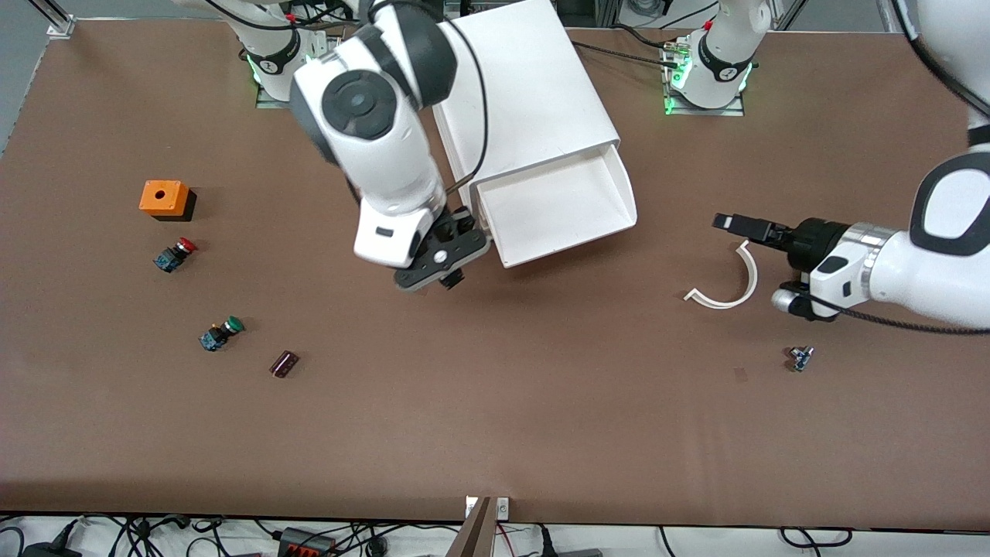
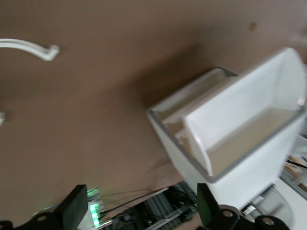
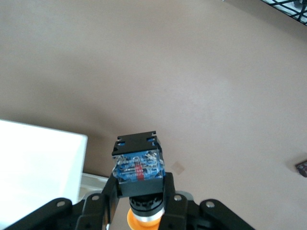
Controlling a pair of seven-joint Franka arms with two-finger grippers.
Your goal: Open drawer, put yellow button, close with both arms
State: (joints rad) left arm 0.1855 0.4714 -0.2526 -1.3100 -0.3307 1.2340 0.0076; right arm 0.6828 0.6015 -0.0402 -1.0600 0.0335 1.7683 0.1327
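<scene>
The white cabinet (image 1: pixel 526 100) lies between the two arm bases. Its top drawer (image 1: pixel 553 209) is pulled out and empty; it also shows in the left wrist view (image 2: pixel 249 120). My right gripper (image 1: pixel 447 267) hangs over the table just beside the drawer's front corner. In the right wrist view my right gripper (image 3: pixel 140 191) is shut on the yellow button (image 3: pixel 139 163), gripping its black body, blue end outward and yellow cap toward the palm. My left gripper (image 1: pixel 727 223) is open and empty over the table toward the left arm's end; its fingers (image 2: pixel 76 208) stand wide apart.
A white curved strip (image 1: pixel 731 286) lies under the left gripper, and a small part (image 1: pixel 800 357) lies nearer the camera. Toward the right arm's end lie an orange box (image 1: pixel 164 199), a red button (image 1: pixel 176 254), a green button (image 1: pixel 222 333) and a dark small piece (image 1: pixel 284 363).
</scene>
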